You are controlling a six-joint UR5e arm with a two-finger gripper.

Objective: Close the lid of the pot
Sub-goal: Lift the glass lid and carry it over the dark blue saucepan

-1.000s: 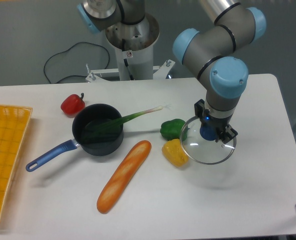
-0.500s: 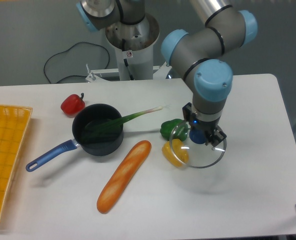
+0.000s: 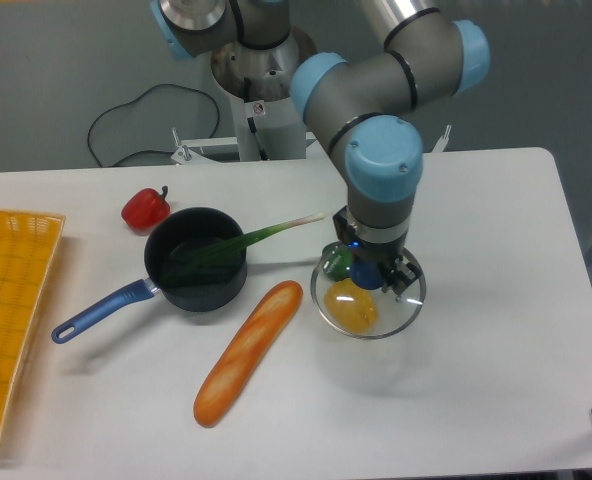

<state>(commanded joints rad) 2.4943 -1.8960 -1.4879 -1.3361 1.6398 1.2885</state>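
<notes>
1. Where the white counter (image 3: 496,380) fills most of the view, no brand or readable writing shows on it; a small label on the robot's base column is too small to read.
2. The arm reaches down from the top, its blue-capped wrist hiding part of what hangs under it.
3. A yellow basket (image 3: 11,300) is cut off by the left edge.
4. A baguette (image 3: 248,352) lies slantwise between the pot and the lid.
5. The pot (image 3: 196,260) stands uncovered left of centre, its blue handle pointing down-left; a leek (image 3: 266,236) rests across its rim, stalk sticking out to the right.
6. The pot lid (image 3: 368,300) hangs raised above the counter, well right of the pot, a shadow beneath it.
7. The tool (image 3: 374,275) is clamped on the lid's blue knob, which is mostly hidden.
8. A yellow pepper (image 3: 352,306) is seen through the glass; a green pepper (image 3: 336,256) peeks out at the lid's upper-left edge.
9. A red pepper (image 3: 145,208) sits just beyond the pot's upper left.
</notes>
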